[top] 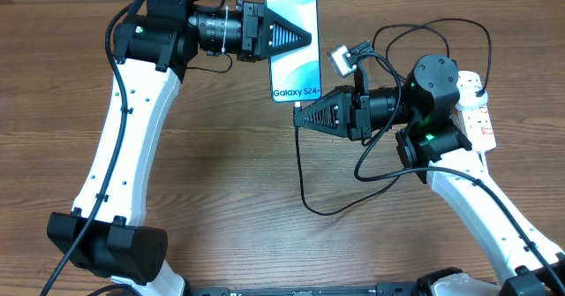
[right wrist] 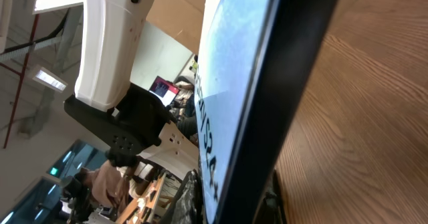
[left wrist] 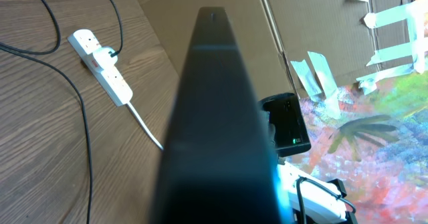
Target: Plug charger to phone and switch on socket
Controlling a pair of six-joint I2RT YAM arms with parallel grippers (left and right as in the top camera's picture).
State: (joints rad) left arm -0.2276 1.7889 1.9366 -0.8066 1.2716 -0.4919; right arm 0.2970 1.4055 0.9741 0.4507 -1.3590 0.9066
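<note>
The phone (top: pixel 291 44) has a light blue screen reading "Galaxy S24" and is held above the table's far middle. My left gripper (top: pixel 305 38) is shut on it from the left, across its middle. In the left wrist view its dark edge (left wrist: pixel 214 117) fills the centre and hides my fingers. My right gripper (top: pixel 297 116) is at the phone's bottom edge, shut on the connector end of the charger (top: pixel 300 172). The thin black cable drops from there and loops right. The phone (right wrist: pixel 231 83) runs through the middle of the right wrist view. The white socket (top: pixel 479 115) lies at the right, also seen in the left wrist view (left wrist: pixel 100 57).
The black cable (left wrist: pixel 83 117) curls over the wood near the socket, whose thick white cord (left wrist: pixel 144 120) trails off it. A wrist camera is mounted on the right gripper. A cardboard wall (left wrist: pixel 321 23) with taped strips stands behind the table.
</note>
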